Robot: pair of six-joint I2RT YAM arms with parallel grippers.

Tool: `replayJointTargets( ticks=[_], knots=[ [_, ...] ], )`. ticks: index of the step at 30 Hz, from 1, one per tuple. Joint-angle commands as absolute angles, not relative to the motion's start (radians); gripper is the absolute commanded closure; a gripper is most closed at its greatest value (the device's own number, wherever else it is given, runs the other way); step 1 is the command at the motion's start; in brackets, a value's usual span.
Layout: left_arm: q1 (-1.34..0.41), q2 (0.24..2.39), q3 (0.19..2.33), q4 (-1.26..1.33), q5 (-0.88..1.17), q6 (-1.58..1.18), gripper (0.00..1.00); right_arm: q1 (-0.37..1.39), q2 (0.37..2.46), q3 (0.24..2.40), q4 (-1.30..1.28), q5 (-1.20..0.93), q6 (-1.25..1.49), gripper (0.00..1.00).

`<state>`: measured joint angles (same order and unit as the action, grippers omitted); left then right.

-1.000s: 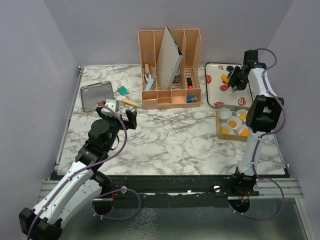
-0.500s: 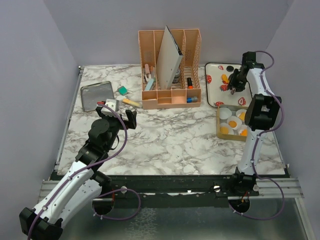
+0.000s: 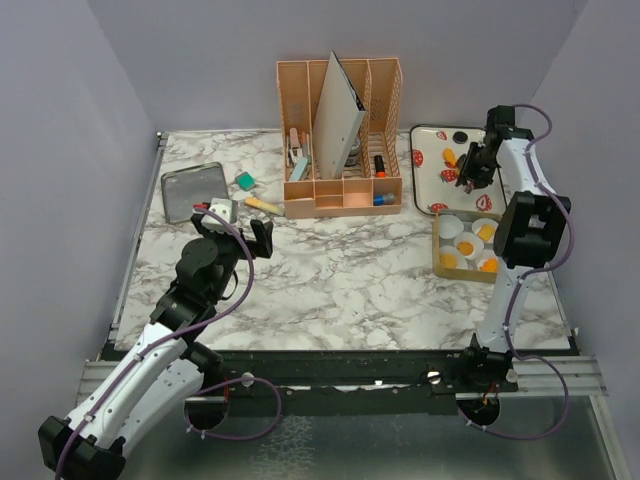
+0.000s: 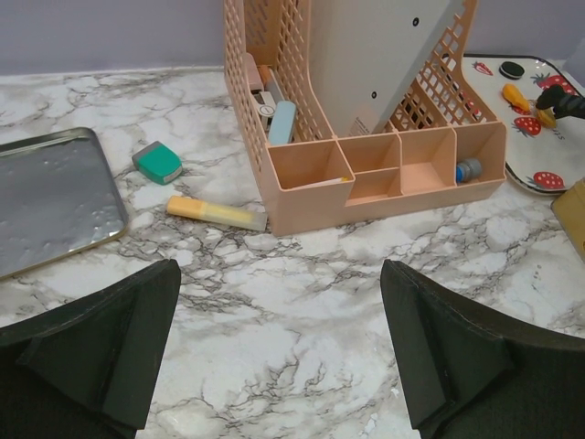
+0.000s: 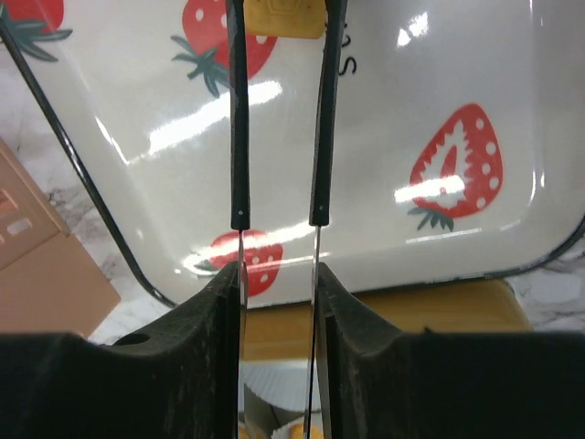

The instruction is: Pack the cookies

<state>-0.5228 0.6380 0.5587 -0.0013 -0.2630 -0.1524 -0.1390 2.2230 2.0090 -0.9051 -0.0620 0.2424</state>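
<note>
I'm seeing orange-yellow cookies (image 3: 450, 157) lying at the far right corner of the bench (image 3: 330, 270), one being pinched, four sitting nearer along the right edge.

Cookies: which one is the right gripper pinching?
The square yellow-orange cookie between the fingertips of the right gripper, over the white strawberry-print plate. The rest lie untouched on the plate or in the tan box.
</note>
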Motion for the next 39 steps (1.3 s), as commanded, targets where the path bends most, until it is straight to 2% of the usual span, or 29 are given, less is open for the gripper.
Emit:
replayJointTargets(
  ticks=[1,10,28,39],
  knots=[
    [-0.515,0.618,0.553,0.002,-0.267,-0.146,0.01,-0.143,2.099,1.953,-0.913,-0.078,0.226,0.87],
    [-0.515,0.604,0.551,0.002,-0.262,-0.149,0.01,-0.14,1.955,1.797,-0.894,-0.108,0.226,0.92],
    [-0.515,0.582,0.548,0.002,-0.248,-0.166,0.01,-0.079,1.504,1.398,-0.866,-0.124,0.259,0.92],
    [-0.515,0.574,0.546,0.002,-0.247,-0.173,0.01,-0.069,1.312,1.222,-0.874,-0.177,0.262,0.92]
  ],
)
